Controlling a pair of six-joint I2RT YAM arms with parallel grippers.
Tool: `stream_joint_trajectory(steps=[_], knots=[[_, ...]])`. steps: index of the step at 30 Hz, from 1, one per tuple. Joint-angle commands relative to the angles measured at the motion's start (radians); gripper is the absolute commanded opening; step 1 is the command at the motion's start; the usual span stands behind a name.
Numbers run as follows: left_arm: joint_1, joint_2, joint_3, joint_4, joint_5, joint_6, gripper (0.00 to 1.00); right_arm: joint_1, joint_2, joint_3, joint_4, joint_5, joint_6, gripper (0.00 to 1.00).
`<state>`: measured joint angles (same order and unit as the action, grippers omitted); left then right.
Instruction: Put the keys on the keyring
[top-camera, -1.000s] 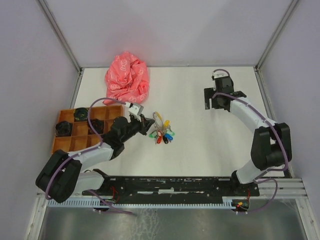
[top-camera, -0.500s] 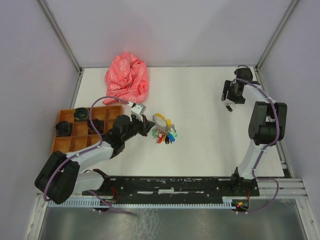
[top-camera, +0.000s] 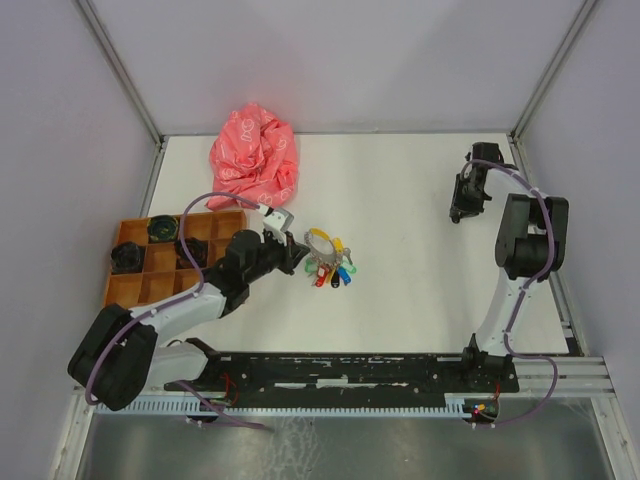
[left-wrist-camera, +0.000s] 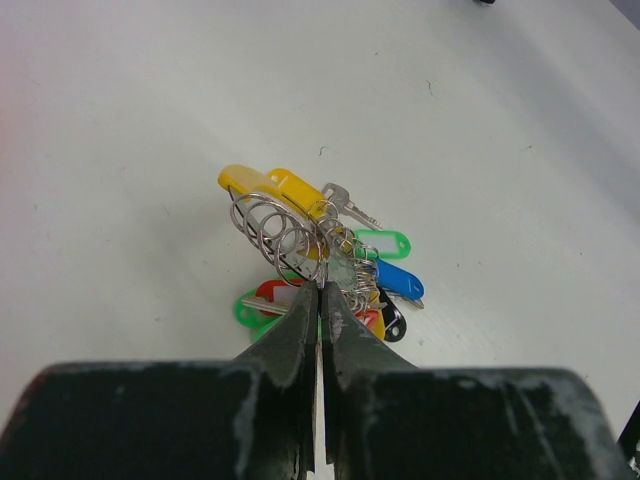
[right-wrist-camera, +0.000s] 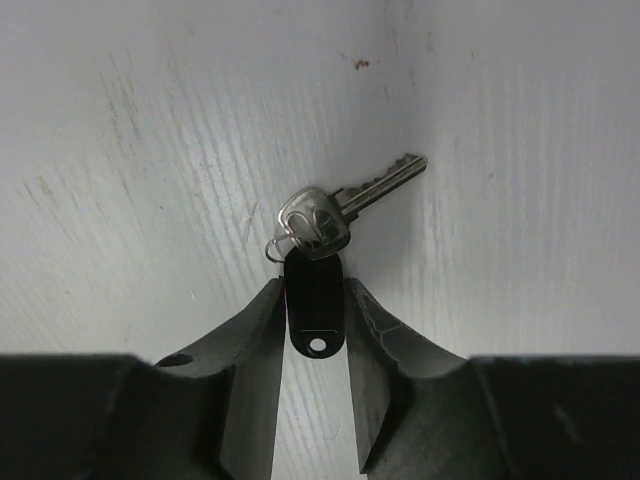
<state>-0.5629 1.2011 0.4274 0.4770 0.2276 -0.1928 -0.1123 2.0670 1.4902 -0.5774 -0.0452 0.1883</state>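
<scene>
Right gripper (right-wrist-camera: 314, 292) is down over the far right side of the white table (top-camera: 400, 200), its two dark fingers standing on either side of a black plastic tag (right-wrist-camera: 315, 322) – right against its edges, though I cannot tell whether they actually clamp it. The tag hangs on a small wire loop from a silver metal key (right-wrist-camera: 318, 225) lying flat on the table. Seen from the right wrist, tag and key form one line: the tag is nearest the wrist, the head just beyond the fingertips, and the toothed blade (right-wrist-camera: 385, 183) slants away to the upper right.

Left gripper (left-wrist-camera: 322, 295) has its fingers pressed together on the thin wire of the keyring (left-wrist-camera: 275, 225), a coil of steel rings carrying yellow, green, blue and red plastic tags (left-wrist-camera: 265, 185) near the table's middle.

So the loose key belongs to the right arm – the ring sits well apart to its left, and the key would likely have to be carried there blade-first.
</scene>
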Motion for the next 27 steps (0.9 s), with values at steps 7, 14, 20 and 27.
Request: stream_joint_trajectory(steps=[7,14,20,27], knots=[[-0.011,-0.066,0.033,0.020,0.013,0.056,0.03,0.058,-0.173,-0.222,-0.038,-0.039,0.057,0.19],[-0.014,-0.084,0.030,0.015,0.011,0.055,0.03,0.222,-0.312,-0.364,-0.054,-0.057,0.136,0.19],[-0.014,-0.097,0.028,0.012,0.015,0.055,0.03,0.421,-0.415,-0.512,0.054,-0.048,0.287,0.21],[-0.014,-0.100,0.032,0.000,0.012,0.062,0.03,0.601,-0.437,-0.515,0.089,-0.020,0.342,0.39]])
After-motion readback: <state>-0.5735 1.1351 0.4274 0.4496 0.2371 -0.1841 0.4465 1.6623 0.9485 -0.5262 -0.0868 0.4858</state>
